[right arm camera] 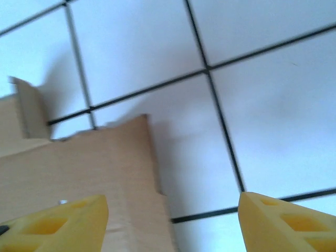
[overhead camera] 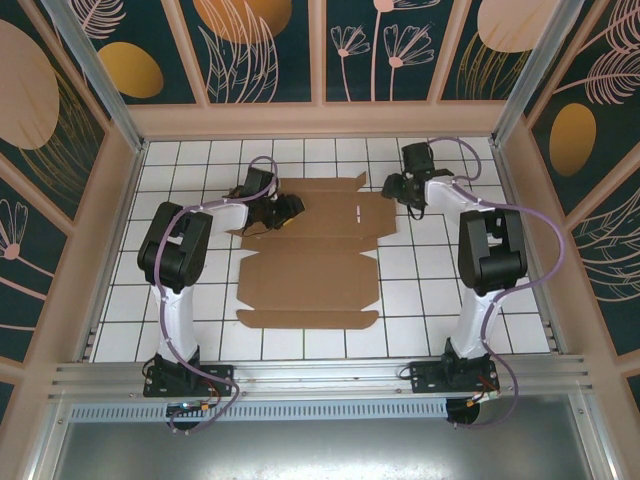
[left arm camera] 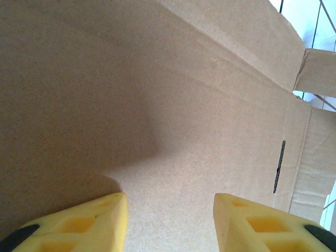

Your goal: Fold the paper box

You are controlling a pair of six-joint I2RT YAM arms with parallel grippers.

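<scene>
Where the white tiled table spreads out beyond the two arm bases, the paper box lies on it as an unfolded brown sheet. It sits in the middle, with creases running left to right and panels stacked from near to far. Both arms reach to its far end. The left gripper hangs over the far left panel with its yellow fingers spread wide, plain cardboard and a thin slit beneath them. The right gripper sits at the far right edge, also wide apart and holding nothing. From it the cardboard's edge lies to the left, with bare tile under the other finger. The left arm seems closer to a fold.
</scene>
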